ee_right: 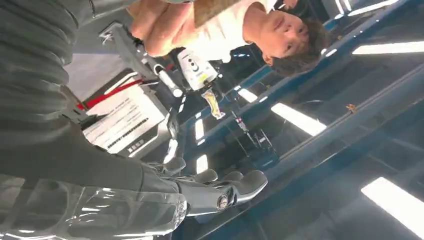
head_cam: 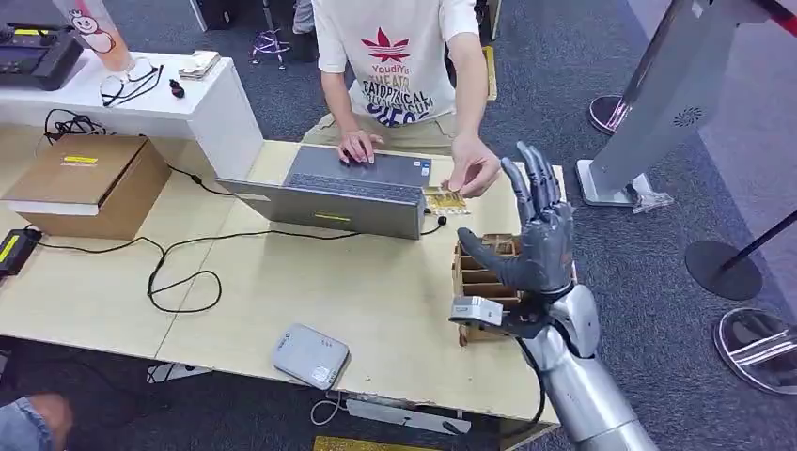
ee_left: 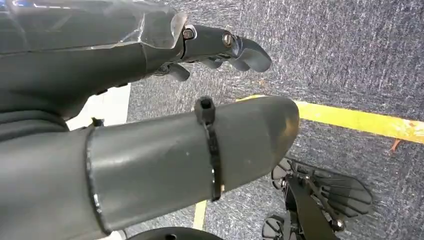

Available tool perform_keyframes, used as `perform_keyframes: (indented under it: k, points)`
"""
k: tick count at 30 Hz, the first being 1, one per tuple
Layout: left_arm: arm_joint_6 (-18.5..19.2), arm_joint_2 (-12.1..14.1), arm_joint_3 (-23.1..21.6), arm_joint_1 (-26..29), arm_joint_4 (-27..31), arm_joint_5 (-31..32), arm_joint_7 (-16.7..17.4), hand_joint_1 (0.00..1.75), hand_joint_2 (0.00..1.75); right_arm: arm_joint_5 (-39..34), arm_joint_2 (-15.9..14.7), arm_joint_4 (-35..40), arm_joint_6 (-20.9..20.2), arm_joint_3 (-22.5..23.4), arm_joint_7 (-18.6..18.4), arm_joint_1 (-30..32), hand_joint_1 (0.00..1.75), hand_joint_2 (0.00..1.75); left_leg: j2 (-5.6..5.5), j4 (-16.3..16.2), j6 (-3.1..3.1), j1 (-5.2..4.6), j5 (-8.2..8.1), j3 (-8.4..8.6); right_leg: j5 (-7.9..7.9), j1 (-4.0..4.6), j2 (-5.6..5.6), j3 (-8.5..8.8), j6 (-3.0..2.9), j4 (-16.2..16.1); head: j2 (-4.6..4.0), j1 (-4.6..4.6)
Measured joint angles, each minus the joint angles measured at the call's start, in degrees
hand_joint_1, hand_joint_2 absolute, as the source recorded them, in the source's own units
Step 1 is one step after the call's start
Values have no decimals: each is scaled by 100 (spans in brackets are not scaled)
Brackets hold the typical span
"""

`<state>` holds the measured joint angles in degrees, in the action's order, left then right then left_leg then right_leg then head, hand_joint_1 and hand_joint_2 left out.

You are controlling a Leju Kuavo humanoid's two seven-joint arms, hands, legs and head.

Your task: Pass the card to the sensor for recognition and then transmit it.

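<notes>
1. The robot's right hand (head_cam: 536, 240) is raised above the right end of the pale wooden table (head_cam: 376, 291), palm forward, fingers spread and straight, holding nothing
2. A person in a white printed T-shirt (head_cam: 395, 56) sits across the table and holds the gold card (head_cam: 445, 200) in one hand (head_cam: 473, 167), low over the tabletop just beside the open grey laptop (head_cam: 343, 193); the other hand rests on the laptop's keyboard
3. A small wooden slotted box (head_cam: 479, 277) stands on the table beneath the raised right hand
4. The grey sensor pad (head_cam: 310, 357) lies near the table's front edge, well apart from the card
5. The left hand (ee_left: 220, 50) hangs over grey carpet with a yellow floor line (ee_left: 360, 120), fingers open and extended and holding nothing
</notes>
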<state>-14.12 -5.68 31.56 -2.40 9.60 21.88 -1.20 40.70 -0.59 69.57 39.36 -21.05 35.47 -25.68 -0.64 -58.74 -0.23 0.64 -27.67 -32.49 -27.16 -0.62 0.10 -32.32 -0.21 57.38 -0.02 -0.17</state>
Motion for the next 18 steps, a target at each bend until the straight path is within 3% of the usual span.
perform_keyframes:
  k: [9,10,11,12,13,14,18]
  points:
    - [0,24,-4,-2,0,39,-9,0,0,-83,22,-225,0,116,48,-24,0,175,0,0,0,0,0,1,0,0,1,0,0,0,0,0]
    - [-2,24,-4,-3,0,50,-9,0,0,-79,22,-238,0,122,50,-25,14,175,0,0,0,0,0,1,0,0,0,0,0,0,0,0]
    - [-2,24,-4,-2,0,59,-9,0,0,-81,22,-247,0,131,52,-25,42,175,0,0,0,0,0,1,0,0,0,0,0,0,0,0]
    - [-2,24,-6,-2,0,61,-9,0,0,-90,22,-260,0,144,55,-25,138,175,0,0,0,0,0,1,0,0,0,0,0,0,0,0]
    - [-6,24,-7,-2,0,72,-9,0,0,-135,22,-271,2,153,59,-25,161,175,0,0,0,0,0,0,0,0,0,0,0,0,0,2]
    - [-9,24,-7,-3,0,74,-9,0,0,-182,22,-280,2,153,63,-25,175,175,0,0,0,0,0,1,0,0,0,0,0,0,0,0]
    - [-9,26,-9,-5,0,94,2,0,0,-332,22,-323,2,157,85,-24,175,175,0,0,0,0,0,1,0,0,0,0,0,0,0,0]
